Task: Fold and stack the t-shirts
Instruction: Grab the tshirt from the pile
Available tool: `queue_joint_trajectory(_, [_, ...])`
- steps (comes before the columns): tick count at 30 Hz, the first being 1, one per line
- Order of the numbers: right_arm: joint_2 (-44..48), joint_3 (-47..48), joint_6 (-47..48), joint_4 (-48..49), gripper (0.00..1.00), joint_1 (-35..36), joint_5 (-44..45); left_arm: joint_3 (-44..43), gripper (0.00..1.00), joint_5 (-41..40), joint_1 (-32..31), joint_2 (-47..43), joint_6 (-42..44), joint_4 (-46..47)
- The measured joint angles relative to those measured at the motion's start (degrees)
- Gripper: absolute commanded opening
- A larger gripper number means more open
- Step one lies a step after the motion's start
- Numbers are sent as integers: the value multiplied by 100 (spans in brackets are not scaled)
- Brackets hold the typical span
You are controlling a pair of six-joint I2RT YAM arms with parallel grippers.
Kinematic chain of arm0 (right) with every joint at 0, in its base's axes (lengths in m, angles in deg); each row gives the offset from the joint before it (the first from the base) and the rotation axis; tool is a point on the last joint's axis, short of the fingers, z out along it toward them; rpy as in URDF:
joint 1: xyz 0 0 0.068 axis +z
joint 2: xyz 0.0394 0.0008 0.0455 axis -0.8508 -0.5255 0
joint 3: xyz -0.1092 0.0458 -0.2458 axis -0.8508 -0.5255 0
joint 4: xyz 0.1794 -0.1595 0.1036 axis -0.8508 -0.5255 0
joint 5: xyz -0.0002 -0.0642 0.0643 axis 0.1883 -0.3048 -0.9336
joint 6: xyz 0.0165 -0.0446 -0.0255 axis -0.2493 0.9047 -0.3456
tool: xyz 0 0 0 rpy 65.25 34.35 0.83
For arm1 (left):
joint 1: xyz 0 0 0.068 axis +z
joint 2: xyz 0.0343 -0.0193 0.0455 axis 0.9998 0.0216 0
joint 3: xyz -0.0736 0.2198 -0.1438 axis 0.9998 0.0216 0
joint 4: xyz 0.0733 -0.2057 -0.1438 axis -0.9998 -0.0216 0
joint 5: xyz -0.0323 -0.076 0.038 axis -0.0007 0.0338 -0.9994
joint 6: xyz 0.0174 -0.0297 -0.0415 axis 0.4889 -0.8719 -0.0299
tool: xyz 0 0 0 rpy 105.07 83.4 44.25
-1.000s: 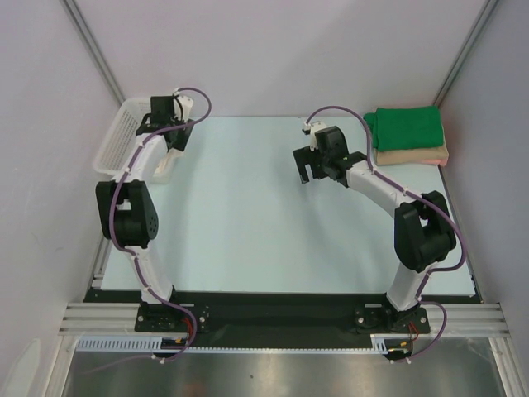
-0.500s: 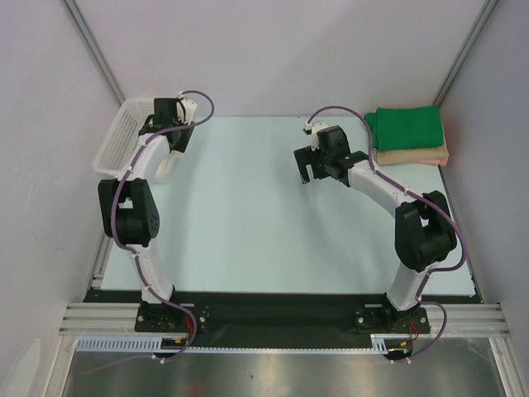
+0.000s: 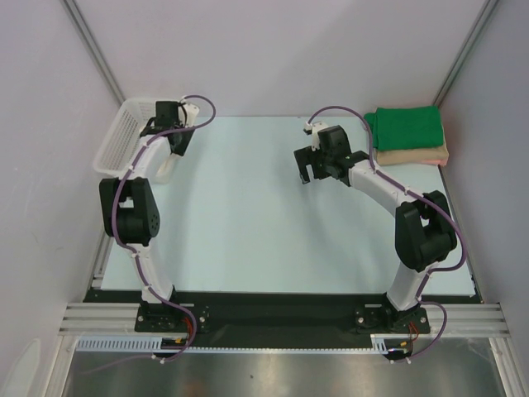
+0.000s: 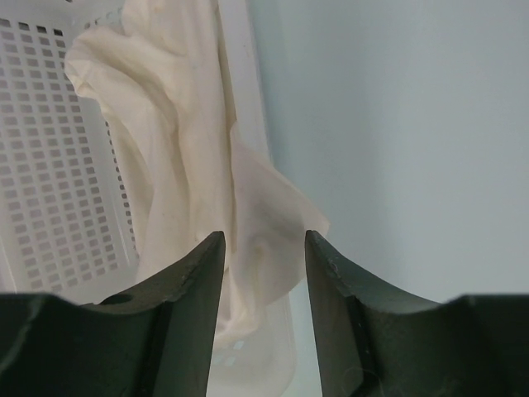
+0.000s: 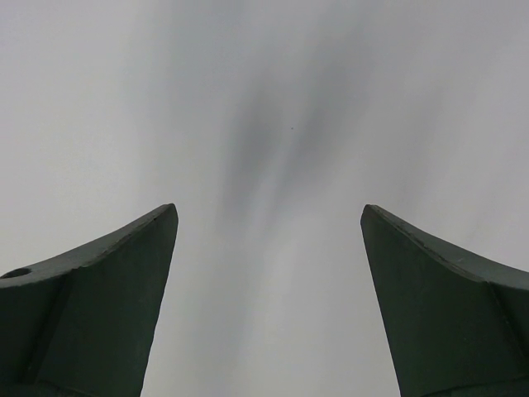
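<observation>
Left arm [image 3: 131,211] stretches to ten o'clock, left gripper [image 4: 264,240] half-parted over the cream-white t-shirt [image 4: 186,157] draped across the basket [image 4: 50,165]. Right arm [image 3: 382,188] bends over the desk [image 3: 248,231], right gripper [image 5: 269,215] wide open. Green t-shirt [image 3: 405,126] tops peach t-shirt [image 3: 416,155] at two o'clock.

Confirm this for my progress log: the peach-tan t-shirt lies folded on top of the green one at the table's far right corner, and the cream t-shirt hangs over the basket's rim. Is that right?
One thing is wrong: the green t-shirt lies on top of the peach-tan t-shirt, as the top external view shows. The cream t-shirt does hang over the rim of the basket.
</observation>
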Motion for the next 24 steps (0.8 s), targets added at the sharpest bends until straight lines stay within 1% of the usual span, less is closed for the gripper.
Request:
queue_joint_trajectory(4, [0, 0, -2, -2, 98, -15, -87, 118, 47, -116, -37, 11, 74, -87])
queue_joint_trajectory(5, [-2, 0, -2, -2, 98, -17, -103, 118, 46, -129, -52, 28, 72, -122])
queue_joint_trajectory(6, [-2, 0, -2, -2, 98, -24, -120, 118, 42, -138, -70, 39, 70, -146])
queue_joint_trajectory(10, [-11, 0, -2, -9, 98, -39, -160, 118, 39, -164, -103, 72, 63, -177])
queue_joint_trajectory(11, [-13, 0, -2, -17, 98, -48, -175, 116, 37, -170, -103, 72, 63, -175])
queue_joint_trajectory(12, [-13, 0, -2, -20, 98, -52, -179, 111, 31, -190, -103, 76, 63, -173])
queue_joint_trajectory(14, [-17, 0, -2, -22, 98, -68, -195, 79, 28, -227, -103, 90, 66, -173])
queue_joint_trajectory(15, [-22, 0, -2, -22, 98, -76, -201, 66, 22, -236, -101, 94, 63, -168])
queue_joint_trajectory(17, [-39, 0, -2, -22, 98, -83, -221, 48, 17, -264, -103, 103, 66, -166])
queue_joint_trajectory(18, [-50, 0, -2, -22, 98, -83, -225, 42, 8, -273, -103, 103, 63, -160])
queue_joint_trajectory(19, [-66, 0, -2, -24, 98, -85, -234, 37, 3, -280, -103, 103, 48, -157])
queue_joint_trajectory(20, [-74, 0, -4, -24, 98, -87, -236, 35, 1, -297, -103, 103, 46, -142])
queue_joint_trajectory(24, [-96, 0, -4, -39, 98, -87, -238, 33, 0, -350, -116, 103, 48, -125])
